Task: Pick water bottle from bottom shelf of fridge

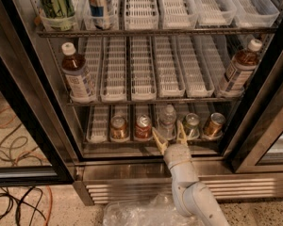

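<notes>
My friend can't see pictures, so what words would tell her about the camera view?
A robot's gripper, fingers spread open, reaches into the fridge toward a small clear water bottle on the bottom shelf, where it stands between metal cans. Two brown drink bottles stand on the shelf above.

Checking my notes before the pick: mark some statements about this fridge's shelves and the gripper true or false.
1. The water bottle stands on the bottom shelf. True.
2. The gripper is shut on the bottle. False: it is open, its jaws flanking the bottle's base in the view.
3. Four cans share that shelf. True.
4. Both brown-liquid bottles stand on the bottom shelf. False: they stand one shelf up, at its left and right ends.
</notes>
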